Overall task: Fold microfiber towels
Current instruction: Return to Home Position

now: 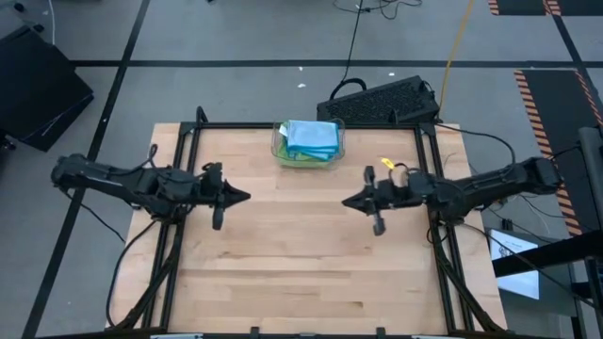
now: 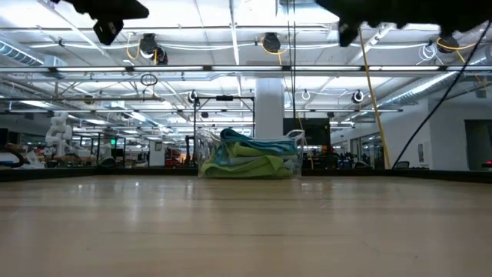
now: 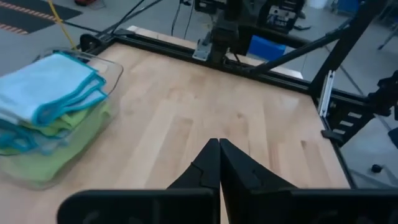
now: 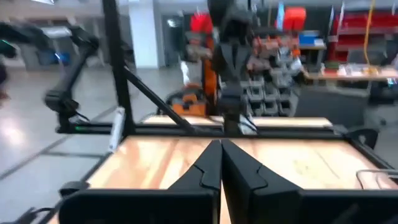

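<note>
At the middle of the far edge of the desk (image 1: 301,268), the microfiber towels (image 1: 311,137) are lying stacked in a clear bin (image 1: 342,143), light blue ones on top and lime green ones beneath. The pile is hiding its own lower layers, so the count is not showing, and the tags are too small to make out. In the low view the top folds are rising just above the bin's rim, while both arms are being cut off by the upper edge, with only dark scraps showing. A broad band of bare wood is running from the bin to the near edge, and a black frame (image 1: 236,125) is bordering the desk at its back and sides. The left tool (image 1: 247,197) and the right tool (image 1: 345,201) are hanging above the wood, well apart from the bin and from each other, with open room between their tips. Each arm is reaching in from its own side, stretched nearly level, the two tips pointing at one another. Both tools are showing their fingers pressed together tip to tip, gripping nothing.
</note>
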Available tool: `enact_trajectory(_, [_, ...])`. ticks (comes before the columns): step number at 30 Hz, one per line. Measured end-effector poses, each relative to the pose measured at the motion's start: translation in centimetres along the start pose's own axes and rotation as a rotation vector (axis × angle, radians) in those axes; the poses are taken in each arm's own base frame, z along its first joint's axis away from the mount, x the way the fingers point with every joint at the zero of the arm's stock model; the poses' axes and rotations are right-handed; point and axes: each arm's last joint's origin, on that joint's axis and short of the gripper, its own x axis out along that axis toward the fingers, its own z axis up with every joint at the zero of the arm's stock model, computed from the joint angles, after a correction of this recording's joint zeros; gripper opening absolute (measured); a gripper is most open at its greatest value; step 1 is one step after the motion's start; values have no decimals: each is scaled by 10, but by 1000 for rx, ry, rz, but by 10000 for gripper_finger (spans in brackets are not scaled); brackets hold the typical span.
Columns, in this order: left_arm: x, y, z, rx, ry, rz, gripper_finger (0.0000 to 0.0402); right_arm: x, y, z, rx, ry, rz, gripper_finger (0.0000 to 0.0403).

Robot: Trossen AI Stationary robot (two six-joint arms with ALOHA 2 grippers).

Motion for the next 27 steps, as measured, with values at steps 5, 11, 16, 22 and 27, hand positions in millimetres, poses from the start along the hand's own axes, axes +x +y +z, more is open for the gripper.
enact_trajectory(5, [13, 5, -23, -1, -28, 6, 2, -40, 0, -25, -12, -61, 6, 0])
enact_trajectory(11, [25, 12, -54, -11, -79, -4, 2, -72, -1, -52, -8, -104, 8, 0])
enact_trajectory(16, [26, 19, -75, -41, -115, -14, 2, -88, -1, -64, -32, -148, 9, 0])
enact_trajectory(22, [17, 25, -83, -25, -177, -8, 2, -100, 0, -60, -62, -237, 7, 0])
enact_trajectory(27, [8, 31, -92, 14, -220, 4, 1, -105, 1, -63, -97, -198, 40, 0])
